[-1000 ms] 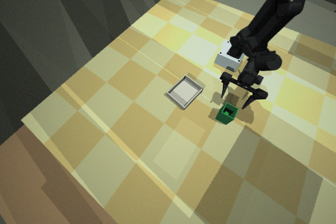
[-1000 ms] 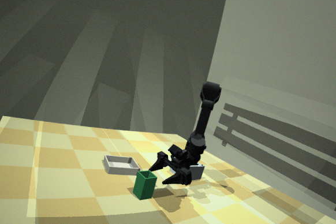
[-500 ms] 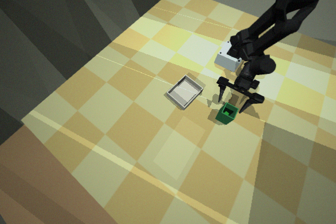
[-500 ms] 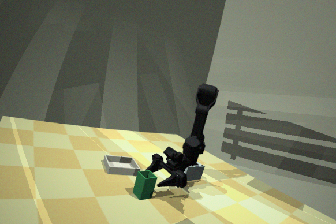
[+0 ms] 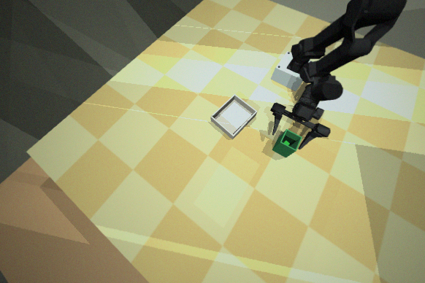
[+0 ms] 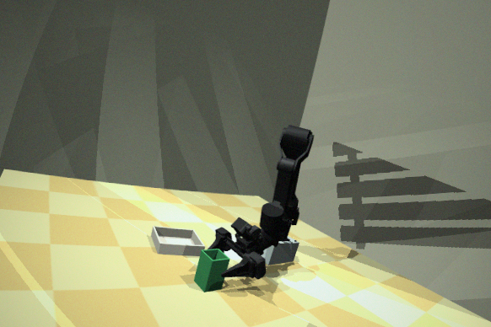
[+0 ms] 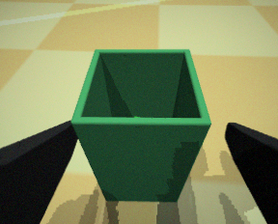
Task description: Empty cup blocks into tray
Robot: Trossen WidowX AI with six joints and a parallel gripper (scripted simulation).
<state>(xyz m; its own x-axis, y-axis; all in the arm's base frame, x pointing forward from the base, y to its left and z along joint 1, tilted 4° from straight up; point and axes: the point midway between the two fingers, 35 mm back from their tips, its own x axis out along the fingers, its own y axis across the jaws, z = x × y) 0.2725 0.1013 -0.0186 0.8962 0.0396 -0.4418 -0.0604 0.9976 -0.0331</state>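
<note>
In the top view, the green cup point(image 5: 286, 144) point(image 6: 212, 271) point(image 7: 140, 161) is standing just near the tips of the wide-open hand point(image 5: 286, 141) point(image 6: 216, 262) point(image 7: 151, 128), holding nothing, right of the tray point(image 5: 223, 128) point(image 6: 179, 249).

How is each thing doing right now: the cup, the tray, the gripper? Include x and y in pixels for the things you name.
Green cup point(image 5: 282, 149) point(image 6: 209, 272) point(image 7: 140, 161): upright on the table, something bright green inside.
Tray point(image 5: 222, 128) point(image 6: 179, 249): open side up, nothing in it.
Gripper point(image 5: 286, 141) point(image 6: 216, 262) point(image 7: 151, 128): open, holding nothing.
</note>
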